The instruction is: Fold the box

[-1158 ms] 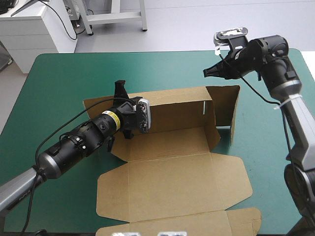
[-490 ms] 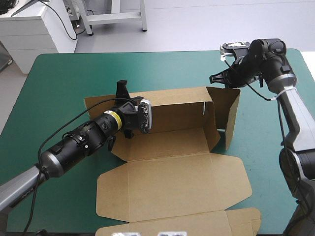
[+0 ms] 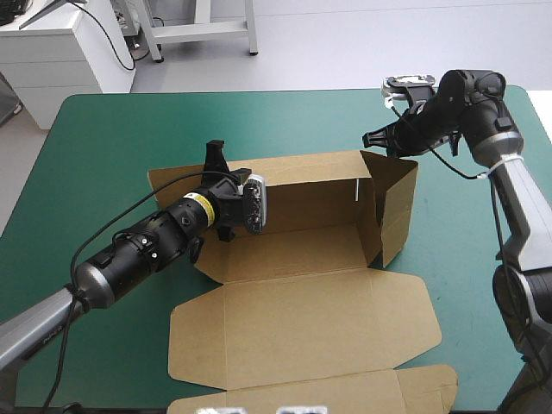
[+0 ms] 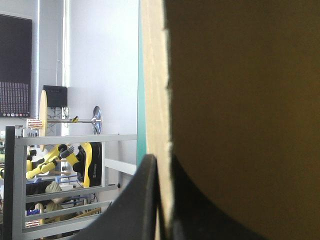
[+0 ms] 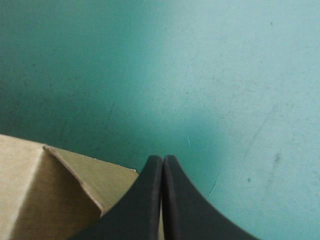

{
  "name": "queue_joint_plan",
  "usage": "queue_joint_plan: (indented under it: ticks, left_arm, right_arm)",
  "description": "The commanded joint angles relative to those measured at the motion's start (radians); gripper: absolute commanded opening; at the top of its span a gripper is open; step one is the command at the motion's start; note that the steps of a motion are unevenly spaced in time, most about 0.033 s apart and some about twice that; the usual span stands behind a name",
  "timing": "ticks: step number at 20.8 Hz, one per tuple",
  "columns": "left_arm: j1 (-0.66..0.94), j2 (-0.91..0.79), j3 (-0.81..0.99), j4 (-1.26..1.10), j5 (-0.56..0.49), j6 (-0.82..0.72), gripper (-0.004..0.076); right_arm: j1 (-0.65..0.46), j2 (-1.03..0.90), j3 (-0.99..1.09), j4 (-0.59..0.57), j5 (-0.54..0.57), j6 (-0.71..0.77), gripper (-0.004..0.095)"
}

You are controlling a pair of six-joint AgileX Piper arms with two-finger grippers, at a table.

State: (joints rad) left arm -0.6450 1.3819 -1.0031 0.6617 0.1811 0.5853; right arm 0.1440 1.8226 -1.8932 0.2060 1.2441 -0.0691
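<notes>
Jaws on my left gripper [image 3: 213, 153] are pinched tight on the box [image 3: 293, 246], with the brown board squeezed between my two black fingers [image 4: 145, 200]. My left arm lies long and low. It comes from the near left corner of the table and grabs the top of the back wall [image 3: 302, 185], close to its left end.

My right gripper [image 5: 162, 159] is squeezed closed with nothing inside. That arm comes up along the right side, bends, and points its wrist to the left. The tips sit right by the top corner of the end flap [image 3: 395, 203], over the teal-green cover [image 5: 210, 75].

The box sits in the middle of the table. Its back wall and right end flap stand up, and its lid [image 3: 302, 323] lies flat toward the near edge.

A yellow band [image 3: 197, 205] goes around my left arm. Any writing on it is too small to read.
</notes>
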Motion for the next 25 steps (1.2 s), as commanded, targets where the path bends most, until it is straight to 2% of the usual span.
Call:
queue_joint_plan:
  ticks: [1,5,8,12,18,23,25]
  left_arm:
    - [-0.001,-0.017,-0.021,-0.007,0.034,-0.015,-0.0008]
    - [-0.001,-0.017,-0.021,-0.007,0.034,-0.013,-0.0008]
    - [-0.001,-0.017,-0.021,-0.007,0.034,-0.014,-0.0008]
    - [-0.001,-0.017,-0.021,-0.007,0.036,-0.014,-0.0008]
    - [-0.001,-0.017,-0.021,-0.007,0.043,-0.014,-0.0008]
    - [-0.001,-0.017,-0.021,-0.007,0.057,-0.014,-0.0008]
    - [-0.001,-0.017,-0.021,-0.007,0.059,-0.014,-0.0008]
  right_arm:
    - [-0.006,-0.087,-0.024,0.025,0.004,-0.017,-0.0019]
    - [-0.006,-0.122,0.015,0.053,0.005,-0.021,-0.0019]
    - [-0.006,-0.128,0.081,0.021,0.003,-0.047,-0.0019]
    - [-0.006,-0.128,0.101,0.068,0.003,-0.036,-0.0019]
    - [-0.006,-0.128,0.242,0.085,0.003,-0.047,-0.0020]
    - [-0.006,-0.149,0.273,0.178,0.003,-0.096,-0.0019]
    - [-0.006,-0.160,0.275,0.163,0.003,-0.091,-0.0019]
